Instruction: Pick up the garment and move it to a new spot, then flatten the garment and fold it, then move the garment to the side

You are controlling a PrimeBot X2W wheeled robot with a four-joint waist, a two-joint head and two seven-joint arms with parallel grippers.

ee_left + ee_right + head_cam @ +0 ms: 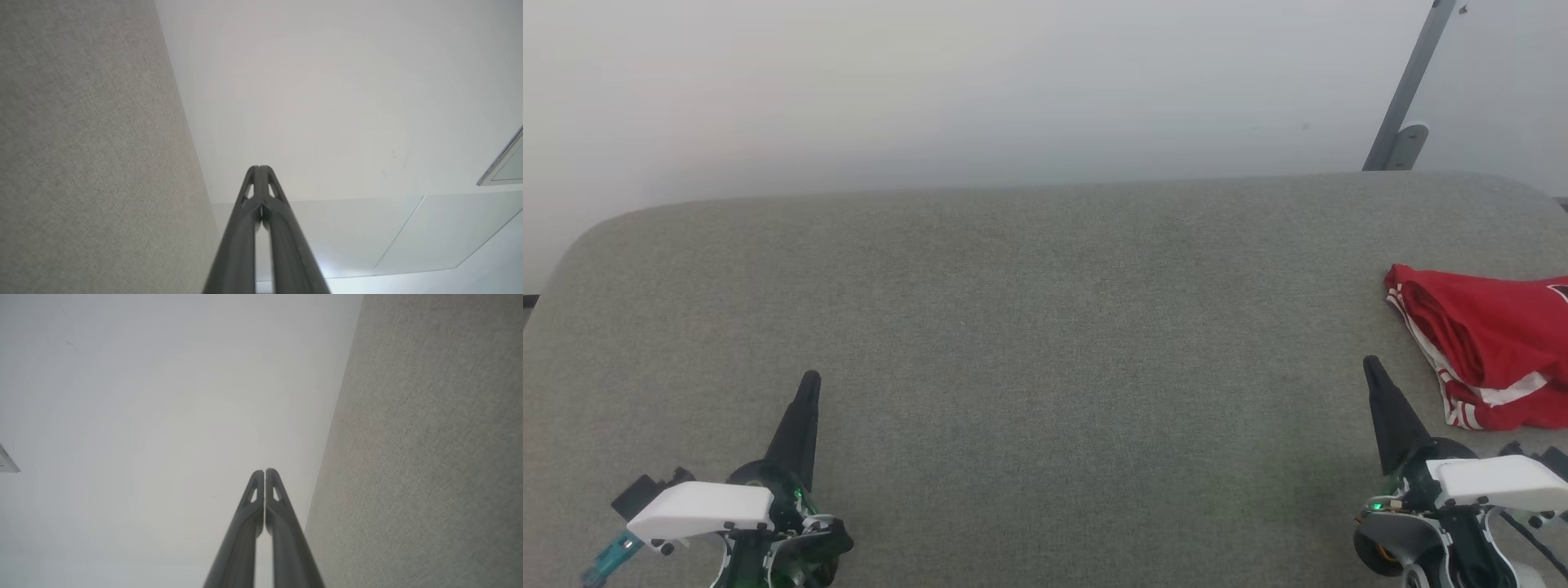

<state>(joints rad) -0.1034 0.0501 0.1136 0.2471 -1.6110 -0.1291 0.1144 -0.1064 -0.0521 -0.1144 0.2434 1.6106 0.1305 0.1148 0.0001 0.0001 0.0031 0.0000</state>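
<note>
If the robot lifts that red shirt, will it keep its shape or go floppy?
Probably floppy: the garment lies in soft, rounded folds, so it would likely droop and unfold. It looks thin, so probably light. Pushed, it might bunch up, since the grey surface looks like rough fabric.

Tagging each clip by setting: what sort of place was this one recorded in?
Probably an indoor test room or lab. A grey fabric-covered surface stands against a bare white wall, a grey metal strut runs up that wall, and a red garment lies near the surface's right edge.
</note>
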